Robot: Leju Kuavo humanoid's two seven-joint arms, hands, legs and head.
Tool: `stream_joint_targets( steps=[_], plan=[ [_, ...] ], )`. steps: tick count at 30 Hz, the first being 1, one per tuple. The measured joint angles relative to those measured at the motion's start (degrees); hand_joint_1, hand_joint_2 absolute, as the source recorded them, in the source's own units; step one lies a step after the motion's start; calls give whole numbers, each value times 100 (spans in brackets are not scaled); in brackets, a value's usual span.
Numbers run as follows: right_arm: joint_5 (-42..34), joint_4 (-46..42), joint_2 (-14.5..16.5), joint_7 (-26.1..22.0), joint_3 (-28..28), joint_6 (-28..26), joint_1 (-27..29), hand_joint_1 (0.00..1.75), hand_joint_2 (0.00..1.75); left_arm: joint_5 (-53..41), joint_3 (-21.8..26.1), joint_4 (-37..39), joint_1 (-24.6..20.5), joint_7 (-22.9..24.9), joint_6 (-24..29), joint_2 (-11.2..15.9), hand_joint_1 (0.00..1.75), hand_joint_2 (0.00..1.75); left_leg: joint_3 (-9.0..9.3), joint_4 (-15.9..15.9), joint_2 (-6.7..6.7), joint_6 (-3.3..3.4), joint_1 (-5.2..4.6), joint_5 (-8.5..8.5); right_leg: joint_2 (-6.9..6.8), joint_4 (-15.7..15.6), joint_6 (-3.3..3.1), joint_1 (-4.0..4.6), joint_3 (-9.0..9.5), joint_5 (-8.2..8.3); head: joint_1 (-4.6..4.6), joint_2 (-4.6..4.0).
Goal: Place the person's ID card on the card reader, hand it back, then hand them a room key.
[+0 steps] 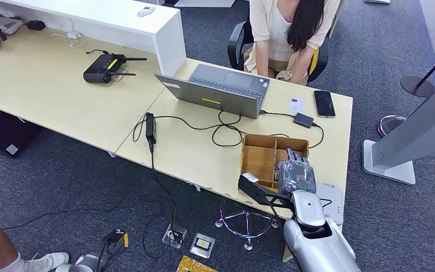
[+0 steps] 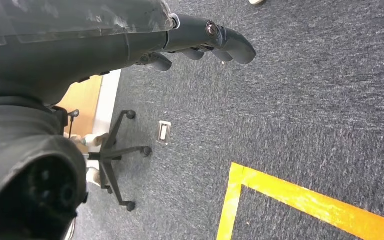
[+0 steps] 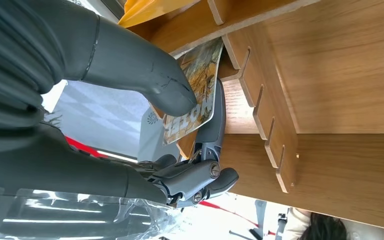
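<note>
Pale wooden desk (image 1: pixel 62 90) spread wide ahead of the right hand (image 1: pixel 296 174), with a person (image 1: pixel 286 28) seated at its far side, straight beyond the hand. Open grey laptop (image 1: pixel 221 90) farther out and off to the hand's left. Wooden divided box (image 1: pixel 263 156) directly under and around the fingers, slotted partitions close against them in the right wrist view. White card reader (image 1: pixel 333 201) just beside the wrist, on its right. Black phone (image 1: pixel 324 103) well beyond the hand, near the person, with a small white ID card (image 1: pixel 296 105) lying just left of the phone.

Right hand lowered into the box, thumb (image 3: pixel 172 97) and a darker finger pinching a printed room key (image 3: pixel 195 95) at the box's edge. Left hand (image 2: pixel 200 42) hanging over grey carpet, fingers loosely extended and slightly apart, gripping nothing.
</note>
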Motion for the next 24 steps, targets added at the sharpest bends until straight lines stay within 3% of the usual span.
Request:
stream_joint_targets(
  steps=[24],
  plan=[
    [-359,20,69,-232,2,-373,-96,175,175,-75,118,0,-2,32,40,-36,0,0,0,0,2,0,0,0,2,1,0,0,1,1,1,0]
  ],
)
